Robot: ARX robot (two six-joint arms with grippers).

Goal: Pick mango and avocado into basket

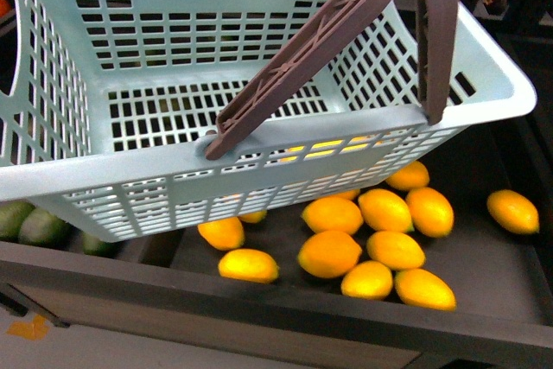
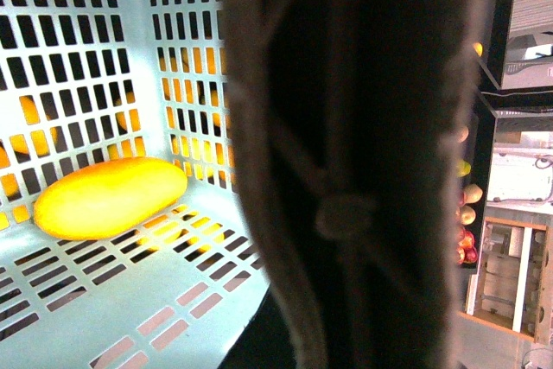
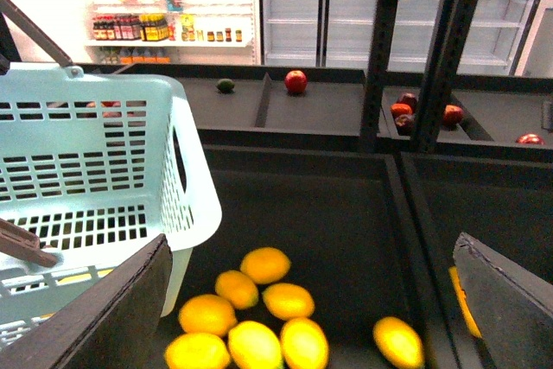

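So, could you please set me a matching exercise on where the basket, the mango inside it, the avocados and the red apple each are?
Things:
1. basket
2. mango
3. avocados
4. red apple

Places:
A. on the far shelf
B. above the loose mangoes
C. lying on the slotted basket floor
D. in the left compartment, under the basket's corner

Pairs: 1-B, 2-C, 3-D, 4-A

Place: a grocery shop — the produce aisle.
Bins: dark display trays holding loose mangoes and red apples.
Background: shelves of bottles, glass-door coolers.
Carrier: turquoise shopping basket.
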